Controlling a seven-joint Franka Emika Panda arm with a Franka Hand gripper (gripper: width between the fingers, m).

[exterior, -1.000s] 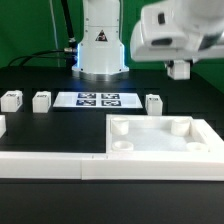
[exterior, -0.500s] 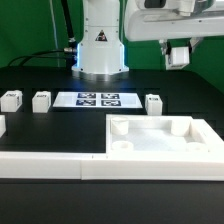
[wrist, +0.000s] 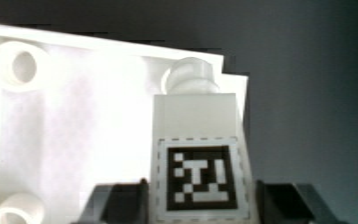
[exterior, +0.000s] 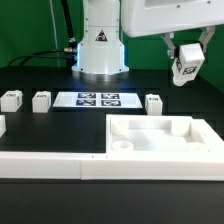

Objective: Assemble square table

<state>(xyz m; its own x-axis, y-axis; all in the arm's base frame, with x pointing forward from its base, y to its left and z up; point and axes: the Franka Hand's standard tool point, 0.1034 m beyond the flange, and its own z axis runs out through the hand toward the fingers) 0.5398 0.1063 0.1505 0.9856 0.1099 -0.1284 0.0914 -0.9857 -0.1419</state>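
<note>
The square table's white slab (exterior: 160, 137) lies socket side up at the exterior view's right front. It also shows in the wrist view (wrist: 60, 110), below the hand. My gripper (exterior: 187, 62) hangs in the air above the slab's far right corner, shut on a white leg (exterior: 187, 68) with a black-and-white tag. In the wrist view the leg (wrist: 201, 140) sticks out between the dark fingers (wrist: 119, 205), tag facing the camera, its far end near a round corner socket (wrist: 190, 72). Three loose legs (exterior: 11, 99) (exterior: 41, 100) (exterior: 154, 103) lie on the black table.
The marker board (exterior: 98, 99) lies in front of the robot base (exterior: 100, 45). A long low white border wall (exterior: 50, 166) runs along the front. Another white part (exterior: 2, 125) shows at the exterior view's left edge.
The hand has turned at the wrist and shifted a little to the exterior view's right, still holding the leg, which now hangs tilted with its tag showing.
</note>
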